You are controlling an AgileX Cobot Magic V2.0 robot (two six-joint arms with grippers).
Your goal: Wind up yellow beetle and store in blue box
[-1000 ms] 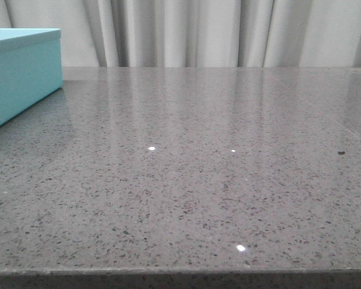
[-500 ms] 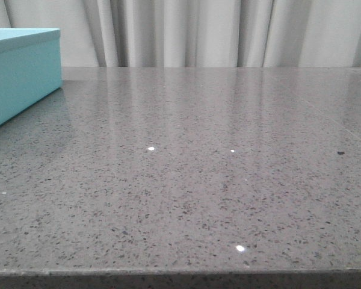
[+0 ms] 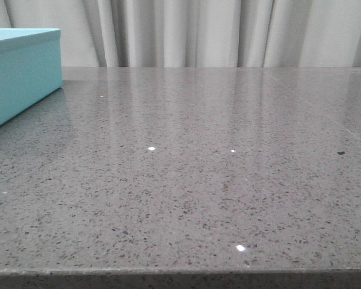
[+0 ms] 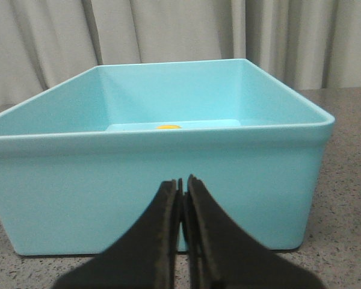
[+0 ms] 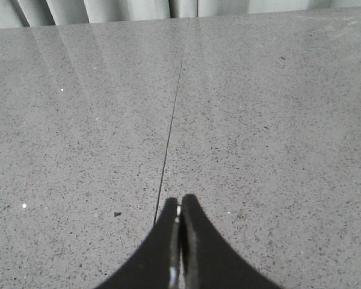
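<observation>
The blue box (image 3: 21, 72) stands at the far left of the table in the front view. It fills the left wrist view (image 4: 162, 198), open at the top. Only a small yellow sliver of the yellow beetle (image 4: 168, 127) shows over the near rim, inside the box on its floor. My left gripper (image 4: 182, 183) is shut and empty, just in front of the box's near wall. My right gripper (image 5: 180, 208) is shut and empty above bare table. Neither gripper shows in the front view.
The grey speckled tabletop (image 3: 198, 168) has a thin seam (image 5: 171, 120) running away from the right gripper. A small dark speck (image 5: 117, 214) lies beside it. Pale curtains (image 3: 216, 30) hang behind the table's far edge.
</observation>
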